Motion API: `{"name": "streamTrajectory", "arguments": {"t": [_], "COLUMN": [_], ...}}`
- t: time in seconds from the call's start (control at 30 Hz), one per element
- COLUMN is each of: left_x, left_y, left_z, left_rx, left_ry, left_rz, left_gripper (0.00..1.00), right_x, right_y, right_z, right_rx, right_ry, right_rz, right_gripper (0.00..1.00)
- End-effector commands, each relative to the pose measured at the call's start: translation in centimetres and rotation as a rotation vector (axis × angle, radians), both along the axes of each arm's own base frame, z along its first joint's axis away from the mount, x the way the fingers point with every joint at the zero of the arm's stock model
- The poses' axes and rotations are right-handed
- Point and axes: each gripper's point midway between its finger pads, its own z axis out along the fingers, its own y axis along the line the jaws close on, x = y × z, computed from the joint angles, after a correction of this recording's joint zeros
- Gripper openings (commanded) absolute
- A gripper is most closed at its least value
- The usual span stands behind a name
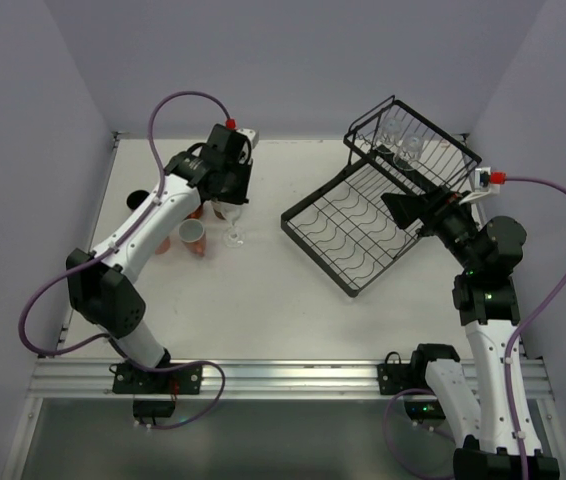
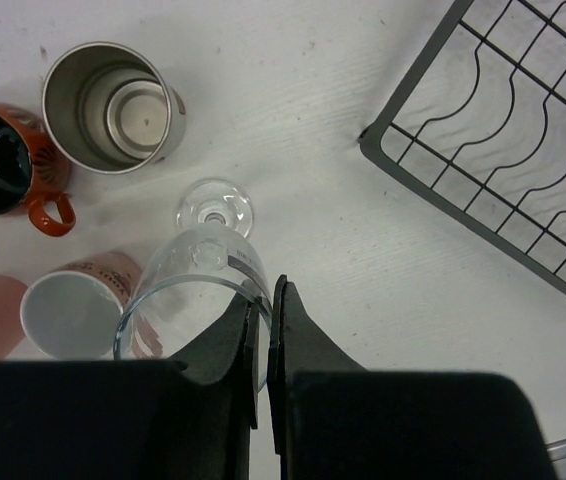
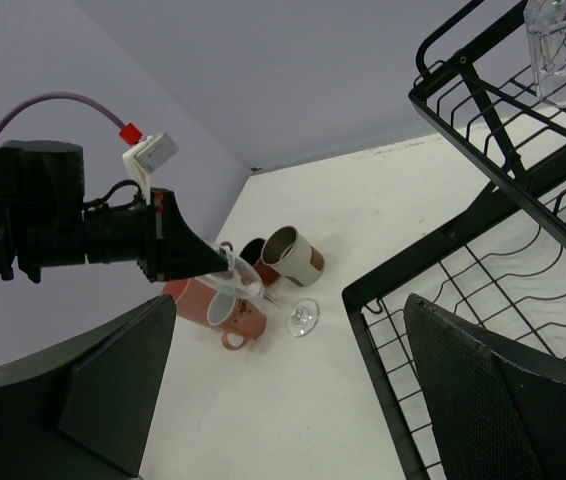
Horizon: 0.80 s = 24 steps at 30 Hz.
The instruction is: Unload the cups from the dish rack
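Stemware: your left claw (image 2: 266,290) is pinched shut on the rim of the clear wine glass (image 2: 198,265), left of the dish rack (image 1: 358,225) beside the orange mug (image 2: 3,160) (whether its foot touches the bench (image 2: 313,120), you can't tell). Your right claw (image 1: 403,208) gapes wide over the rack, near its basket's glasses (image 1: 403,150).

Top external: high over the near edge of the table (image 1: 263,320), looking down and forward. The whole dish rack (image 1: 317,257) lies right of centre, seen from far off.

Left wrist: close above the table, left of the rack, facing straight down. Only one rack corner shows, upper right.

Right wrist: high at the rack's edge, looking sideways across the table.

All three views share that rack corner and the stemmed glass (image 1: 233,236) left of it.
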Motion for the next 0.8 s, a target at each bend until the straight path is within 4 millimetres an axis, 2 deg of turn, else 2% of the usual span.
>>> {"name": "streamTrajectory", "arguments": {"t": [0.0,0.07,0.13,0.23,0.27,0.33,0.43,0.5,0.53,0.6,0.77], "left_x": [0.9,1.1,1.1,1.2,1.2,1.3,1.3,1.1,1.2,1.1,1.5], "left_y": [0.3,0.4,0.4,0.7,0.8,0.8,0.8,1.0,1.0,1.1,1.1], "left_z": [0.9,0.8,0.7,1.0,1.1,1.8,2.6,3.0,3.4,4.1,6.6], "left_rx": [-0.014,-0.012,-0.009,-0.008,-0.007,-0.015,-0.024,-0.022,-0.027,-0.031,-0.052], "left_ry": [-0.042,-0.042,-0.045,-0.052,-0.057,-0.076,-0.097,-0.103,-0.112,-0.127,-0.185], "left_rz": [-0.014,-0.011,-0.011,-0.004,-0.003,0.000,-0.001,-0.001,-0.001,0.002,0.008], "left_gripper": [0.00,0.02,0.09,0.30,0.42,0.50,0.70,0.79,0.88,0.98,1.00], "right_x": [-0.3,-0.4,-0.4,-0.3,-0.4,-0.3,-0.4,-0.4,-0.4,-0.6,-0.5], "right_y": [0.3,0.3,0.3,0.3,0.3,0.2,0.2,0.1,0.1,0.1,0.1], "right_z": [0.3,0.3,0.3,0.4,0.4,0.5,0.8,1.2,1.3,1.7,2.0], "right_rx": [-0.021,-0.021,-0.021,-0.022,-0.024,-0.023,-0.025,-0.025,-0.024,-0.023,-0.018], "right_ry": [-0.019,-0.022,-0.019,-0.020,-0.021,-0.022,-0.028,-0.032,-0.029,-0.033,-0.033], "right_rz": [0.022,0.024,0.022,0.019,0.019,0.016,0.013,0.006,0.006,0.006,0.002], "right_gripper": [0.99,0.99,0.99,0.99,0.99,0.99,0.99,0.99,0.99,0.99,0.99]}}
